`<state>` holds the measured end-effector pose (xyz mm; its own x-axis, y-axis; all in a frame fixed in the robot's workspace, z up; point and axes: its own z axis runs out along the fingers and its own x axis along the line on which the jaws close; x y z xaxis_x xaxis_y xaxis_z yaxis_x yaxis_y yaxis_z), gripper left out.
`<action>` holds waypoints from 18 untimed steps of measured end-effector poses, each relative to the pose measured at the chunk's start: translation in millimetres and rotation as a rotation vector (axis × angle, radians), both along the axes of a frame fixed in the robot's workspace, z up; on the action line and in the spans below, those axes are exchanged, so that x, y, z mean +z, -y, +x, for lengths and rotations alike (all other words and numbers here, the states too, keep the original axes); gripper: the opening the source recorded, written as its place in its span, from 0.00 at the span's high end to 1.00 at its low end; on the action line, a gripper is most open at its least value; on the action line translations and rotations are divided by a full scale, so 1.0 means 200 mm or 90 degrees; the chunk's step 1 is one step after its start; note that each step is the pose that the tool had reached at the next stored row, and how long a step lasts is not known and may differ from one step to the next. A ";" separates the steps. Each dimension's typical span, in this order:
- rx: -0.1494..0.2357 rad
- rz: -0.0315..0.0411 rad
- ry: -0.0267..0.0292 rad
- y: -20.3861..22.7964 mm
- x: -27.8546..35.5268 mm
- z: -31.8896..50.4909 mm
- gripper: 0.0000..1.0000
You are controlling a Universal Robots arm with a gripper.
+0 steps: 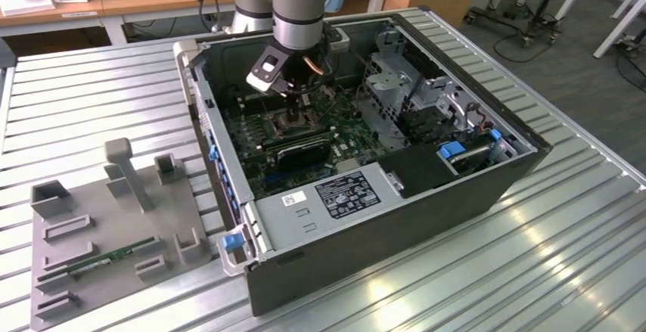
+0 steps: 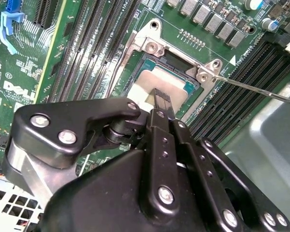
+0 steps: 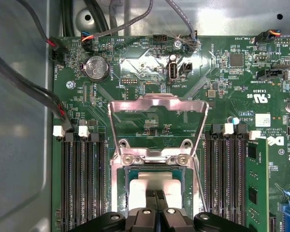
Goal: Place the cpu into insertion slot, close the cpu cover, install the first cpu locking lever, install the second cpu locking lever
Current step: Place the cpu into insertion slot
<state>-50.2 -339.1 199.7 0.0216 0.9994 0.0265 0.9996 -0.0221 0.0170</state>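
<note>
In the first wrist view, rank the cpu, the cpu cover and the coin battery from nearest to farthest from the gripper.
1. cpu, right at the gripper.
2. cpu cover, swung open beyond the cpu.
3. coin battery, past the cover.

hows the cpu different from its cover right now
The small silvery-tan square cpu is a solid plate; the thin silver metal cpu cover is a frame with a large window that shows the green board behind it. The cpu lies flat in the square black insertion slot; the cpu cover is swung open, off the slot. Both look metal, squarish and roughly socket-sized.
</note>
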 end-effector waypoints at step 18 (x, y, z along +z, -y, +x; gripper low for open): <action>0.000 0.0000 0.0000 -0.002 0.000 0.000 0.89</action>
<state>-50.3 -338.7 199.7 0.0217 0.9994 0.0265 0.9996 -0.0221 0.0170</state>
